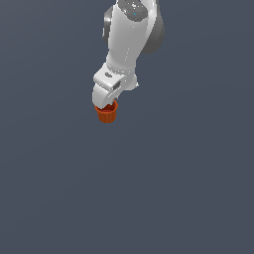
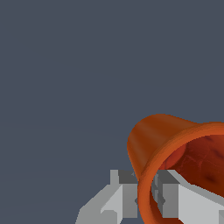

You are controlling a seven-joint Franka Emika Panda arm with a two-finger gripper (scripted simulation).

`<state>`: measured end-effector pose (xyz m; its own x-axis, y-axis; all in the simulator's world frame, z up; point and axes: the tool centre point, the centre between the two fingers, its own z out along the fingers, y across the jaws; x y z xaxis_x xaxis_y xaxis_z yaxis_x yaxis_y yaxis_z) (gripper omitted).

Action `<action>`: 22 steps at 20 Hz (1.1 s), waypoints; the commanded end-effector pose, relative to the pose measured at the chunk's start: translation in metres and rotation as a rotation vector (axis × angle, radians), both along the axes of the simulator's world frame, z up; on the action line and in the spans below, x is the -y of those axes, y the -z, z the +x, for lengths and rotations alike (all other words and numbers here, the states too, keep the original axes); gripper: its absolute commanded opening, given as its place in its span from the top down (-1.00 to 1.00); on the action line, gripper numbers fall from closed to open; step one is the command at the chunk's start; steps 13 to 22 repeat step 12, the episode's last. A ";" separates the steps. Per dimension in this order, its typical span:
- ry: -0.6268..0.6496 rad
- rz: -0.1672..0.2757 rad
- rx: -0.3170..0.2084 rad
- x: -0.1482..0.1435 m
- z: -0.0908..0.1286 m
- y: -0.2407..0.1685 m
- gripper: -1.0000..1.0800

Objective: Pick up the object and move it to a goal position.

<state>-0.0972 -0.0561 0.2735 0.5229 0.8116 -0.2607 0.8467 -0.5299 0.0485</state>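
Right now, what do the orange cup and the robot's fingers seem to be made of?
The cup looks like smooth glossy plastic or glazed ceramic: soft highlights on its wall, faint ribs. The fingers look like matte grey-white plastic or painted metal: flat, blocky, no shine. It is a render, so both are guesses.

A: The exterior view looks down from high and far, taking in the arm [image 1: 130, 37] against flat grey ground.

B: And the wrist view sits right behind the gripper [image 2: 146, 199], very close, seemingly facing downward.

A: Both share the cup [image 1: 106, 113] at the fingers [image 2: 120, 201].
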 end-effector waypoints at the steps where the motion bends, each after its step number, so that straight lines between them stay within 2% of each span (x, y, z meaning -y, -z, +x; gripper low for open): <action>1: -0.001 0.000 0.001 0.006 -0.007 -0.012 1.00; 8: -0.001 0.000 0.001 0.015 -0.018 -0.029 1.00; 22: -0.001 -0.001 0.001 0.016 -0.018 -0.031 1.00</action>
